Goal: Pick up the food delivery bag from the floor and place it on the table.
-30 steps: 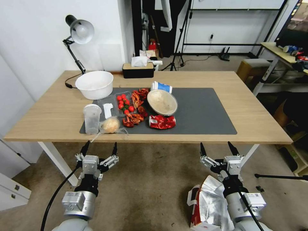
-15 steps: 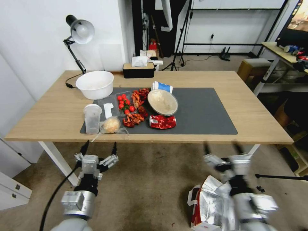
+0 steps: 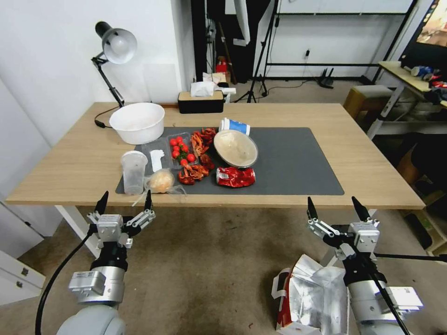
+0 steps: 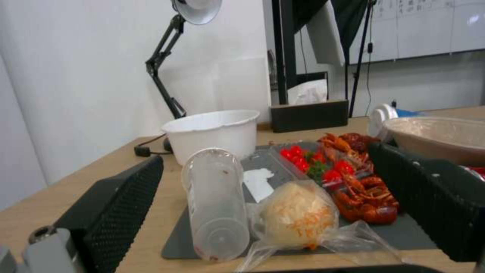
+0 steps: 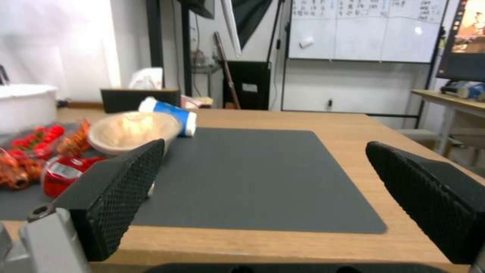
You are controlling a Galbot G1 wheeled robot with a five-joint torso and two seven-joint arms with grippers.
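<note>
Food delivery bag (image 3: 312, 298) on the floor (image 3: 219, 274), near right, foil lining showing, beside the right arm. Right gripper (image 3: 334, 209) up at table height, fingers spread wide, holding nothing. Left gripper (image 3: 124, 201) at near left, also spread wide and empty. Both sit at the near edge of the table (image 3: 368, 172); dark mat (image 3: 293, 163) beyond.

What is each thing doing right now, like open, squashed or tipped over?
Left claw: open, holding nothing.
Right claw: open, holding nothing.
Delivery bag: on the floor, top open.
Red can: squashed, lying on the table.
Blue cup: tipped on its side.
Clear cup: lying on its side.
</note>
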